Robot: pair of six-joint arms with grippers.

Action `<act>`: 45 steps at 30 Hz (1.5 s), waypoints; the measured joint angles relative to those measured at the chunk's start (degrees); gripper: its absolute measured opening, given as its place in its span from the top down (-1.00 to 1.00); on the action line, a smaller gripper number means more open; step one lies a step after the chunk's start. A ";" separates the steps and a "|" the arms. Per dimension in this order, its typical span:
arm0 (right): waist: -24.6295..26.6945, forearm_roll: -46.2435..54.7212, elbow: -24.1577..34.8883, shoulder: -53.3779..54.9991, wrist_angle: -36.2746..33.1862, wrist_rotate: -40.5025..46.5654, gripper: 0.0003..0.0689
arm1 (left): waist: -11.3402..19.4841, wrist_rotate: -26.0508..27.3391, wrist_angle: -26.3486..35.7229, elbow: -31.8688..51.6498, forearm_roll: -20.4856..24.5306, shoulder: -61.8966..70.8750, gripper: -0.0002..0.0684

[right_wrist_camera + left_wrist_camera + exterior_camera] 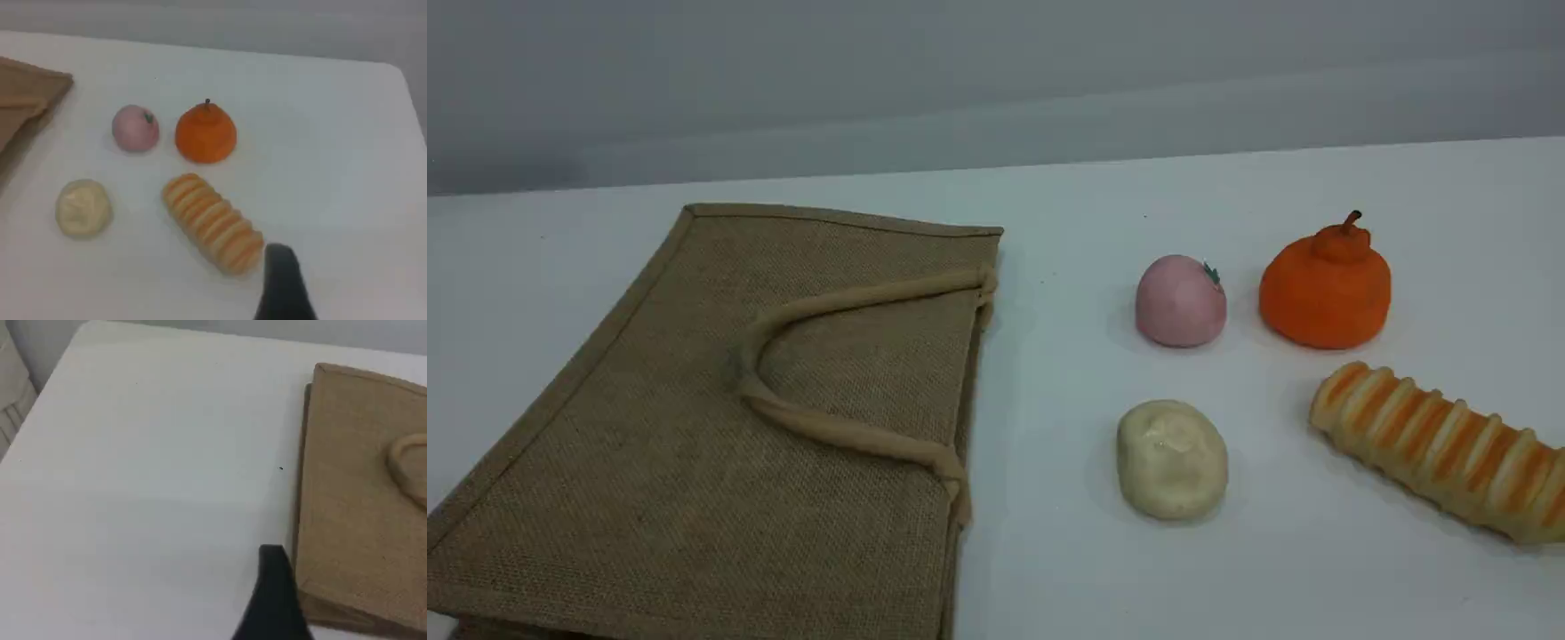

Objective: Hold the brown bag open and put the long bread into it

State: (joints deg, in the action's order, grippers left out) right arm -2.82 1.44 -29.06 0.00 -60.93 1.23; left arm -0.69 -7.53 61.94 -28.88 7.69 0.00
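Observation:
The brown bag lies flat on the white table at the left, its mouth edge and beige loop handles turned toward the right. The long bread lies at the right edge of the scene view, apart from the bag. Neither arm shows in the scene view. In the left wrist view one dark fingertip hangs just left of the bag. The right wrist view has one dark fingertip just right of the near end of the bread. Nothing is held by either gripper.
A round cream-white bun sits between bag and bread. Behind it are a pink peach-like fruit and an orange fruit with a stem. A grey wall runs along the table's far edge.

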 joint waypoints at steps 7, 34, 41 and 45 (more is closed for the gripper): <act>0.00 0.00 0.00 0.00 0.00 0.00 -0.17 | 0.00 0.00 0.00 0.00 0.00 0.00 -0.43; 0.00 -2.10 0.00 0.00 0.00 0.00 -0.17 | 0.00 0.00 0.00 0.00 0.00 0.00 -0.43; 0.00 -3.77 -0.41 0.00 0.00 0.00 -0.17 | 0.00 0.12 -0.21 -0.79 -0.05 0.47 -0.43; 0.00 -8.71 -0.60 1.97 1.65 -1.81 -0.17 | -0.11 0.81 -1.38 -2.68 -2.31 5.24 -0.43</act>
State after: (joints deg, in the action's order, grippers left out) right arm -2.82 -7.27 -29.66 1.97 -59.27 -0.58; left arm -0.80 -6.72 60.56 -31.56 5.38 5.24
